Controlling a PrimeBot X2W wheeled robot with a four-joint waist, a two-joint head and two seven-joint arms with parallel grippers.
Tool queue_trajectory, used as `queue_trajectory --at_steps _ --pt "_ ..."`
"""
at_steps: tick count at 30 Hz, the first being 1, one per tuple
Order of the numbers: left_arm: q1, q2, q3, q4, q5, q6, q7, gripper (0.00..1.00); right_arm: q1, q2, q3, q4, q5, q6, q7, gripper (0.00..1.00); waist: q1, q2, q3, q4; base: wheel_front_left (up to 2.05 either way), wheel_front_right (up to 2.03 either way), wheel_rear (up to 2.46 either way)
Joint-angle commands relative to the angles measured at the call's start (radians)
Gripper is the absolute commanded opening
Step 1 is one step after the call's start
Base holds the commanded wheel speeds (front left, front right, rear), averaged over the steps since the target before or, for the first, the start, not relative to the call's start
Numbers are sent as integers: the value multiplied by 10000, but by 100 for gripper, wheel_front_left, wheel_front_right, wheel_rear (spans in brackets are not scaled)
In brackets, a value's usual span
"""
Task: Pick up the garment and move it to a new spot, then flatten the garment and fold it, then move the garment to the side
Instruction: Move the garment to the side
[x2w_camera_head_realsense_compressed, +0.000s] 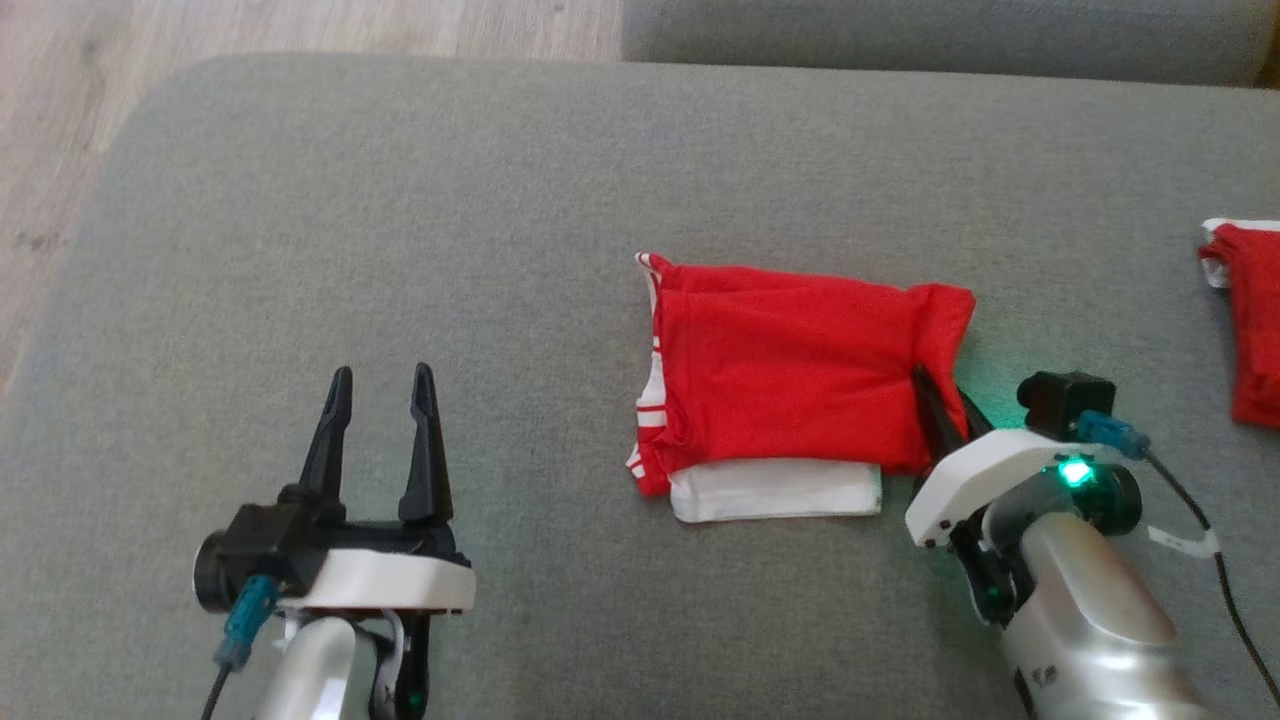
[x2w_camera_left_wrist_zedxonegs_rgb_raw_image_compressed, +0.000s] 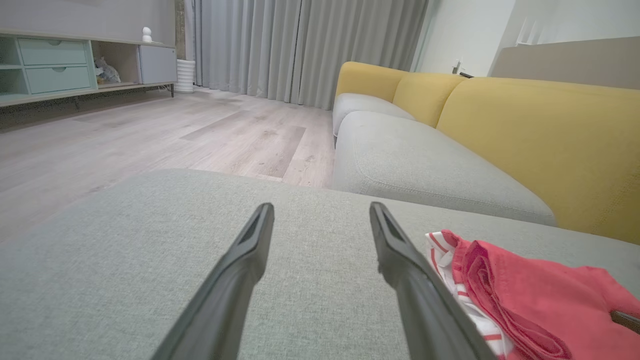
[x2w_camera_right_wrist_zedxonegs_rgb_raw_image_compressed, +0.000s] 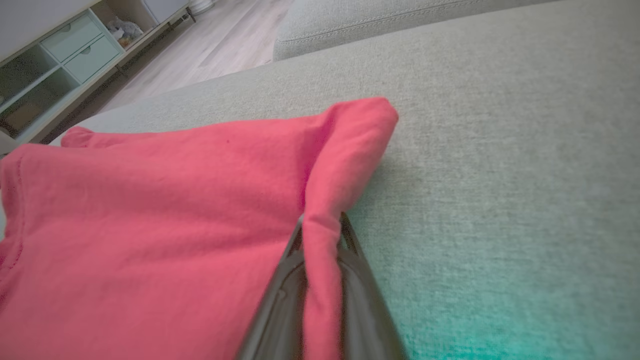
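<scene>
A grey fabric sofa cushion (x2w_camera_head_realsense_compressed: 500, 200) with a rounded far-left corner carries the scene. A folded red cotton garment with white striped trim (x2w_camera_head_realsense_compressed: 790, 370) lies flat just right of the cushion's middle. Its striped edge faces the cushion's left edge, and a white layer pokes out along the side facing the near edge.

The right pincer (x2w_camera_head_realsense_compressed: 940, 385) sits at the garment's right end, nearer the cushion's near edge. Its 2 dark fingers are narrowed and pinch a raised ridge of the red fabric, which stands up between them in the right wrist view (x2w_camera_right_wrist_zedxonegs_rgb_raw_image_compressed: 322, 222). A green light (x2w_camera_head_realsense_compressed: 1075, 472) glows on that wrist and tints the cushion beside it.

The left pincer (x2w_camera_head_realsense_compressed: 383, 372) is over bare cushion toward the near-left corner, well apart from the garment. Its 2 fingers are spread wide and hold nothing, as the left wrist view (x2w_camera_left_wrist_zedxonegs_rgb_raw_image_compressed: 321, 206) also shows.

A second red cloth with a white edge (x2w_camera_head_realsense_compressed: 1255, 320) lies at the cushion's right side. Beyond the far edge are another grey seat cushion (x2w_camera_left_wrist_zedxonegs_rgb_raw_image_compressed: 425, 165), yellow sofa backrests (x2w_camera_left_wrist_zedxonegs_rgb_raw_image_compressed: 540, 135) and a pale wooden floor (x2w_camera_left_wrist_zedxonegs_rgb_raw_image_compressed: 150, 135).
</scene>
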Motion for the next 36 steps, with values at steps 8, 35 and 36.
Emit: queue_trajectory --at_steps 8,35,36 --pt "-177 30 98 -342 73 -64 -95 100 -327 -19 396 -120 -1296 -7 -688 0 0 0 -658 -744 0 0 0" --pt "-1432 30 -481 -525 305 -126 -95 100 -2442 -5425 -792 -2425 -2580 -7 1745 0 0 0 1422 -2348 0 0 0" --pt "-1457 30 -459 -508 311 -140 -95 100 -2489 -5520 -903 -2291 -2663 -7 1791 0 0 0 1469 -2318 0 0 0"
